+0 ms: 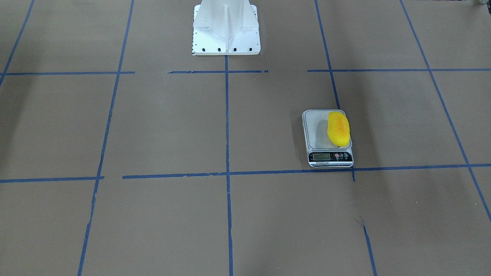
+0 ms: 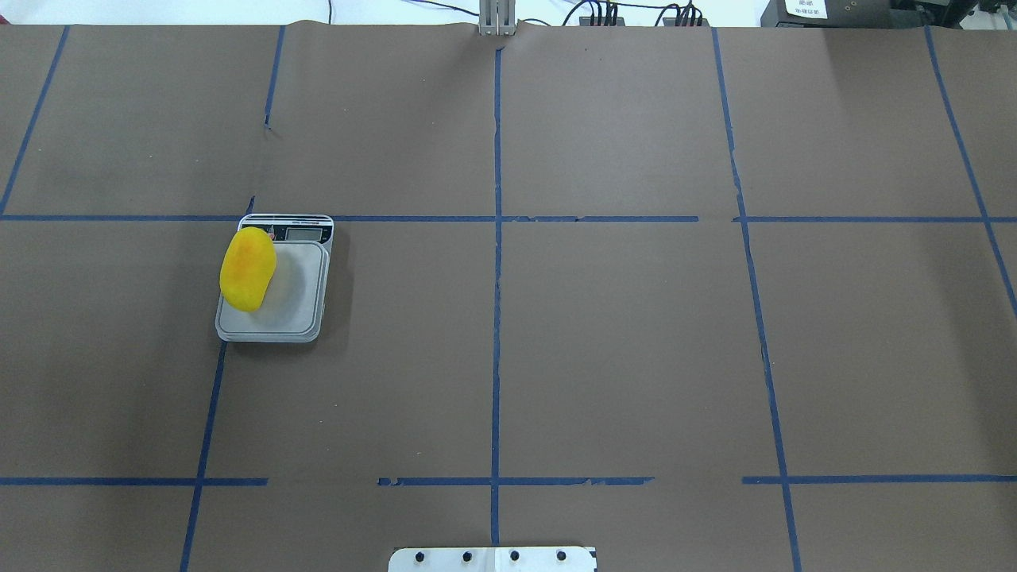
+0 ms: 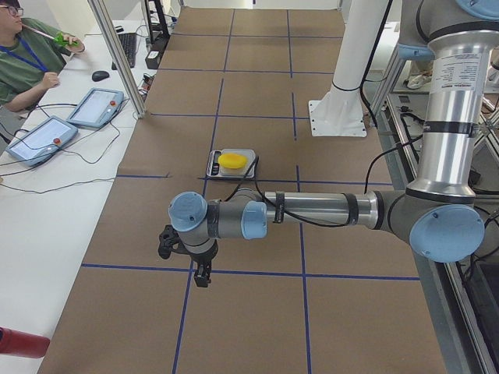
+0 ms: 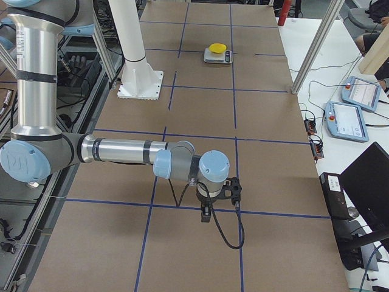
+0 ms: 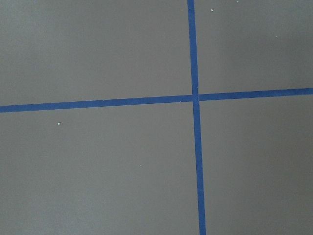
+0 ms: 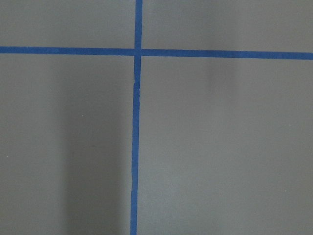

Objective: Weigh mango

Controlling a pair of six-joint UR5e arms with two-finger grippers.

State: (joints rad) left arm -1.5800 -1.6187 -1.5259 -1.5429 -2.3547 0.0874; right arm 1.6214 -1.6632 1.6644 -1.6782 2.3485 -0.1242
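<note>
The mango [image 1: 338, 128], glossy yellow with an orange blush, lies on the small digital scale [image 1: 316, 132], along the platform's edge and slightly over it. It also shows in the overhead view [image 2: 247, 268] on the scale [image 2: 298, 294]. My left gripper [image 3: 201, 274] shows only in the exterior left view, hanging over the table's near end, far from the scale [image 3: 214, 164]. My right gripper [image 4: 207, 213] shows only in the exterior right view, far from the mango [image 4: 217, 47]. I cannot tell whether either is open or shut. Both wrist views show only brown paper and blue tape.
The table is covered in brown paper with a blue tape grid. The robot's white base [image 1: 226, 28] stands at the middle of its side. Operators sit at a side bench with teach pendants [image 3: 95, 107].
</note>
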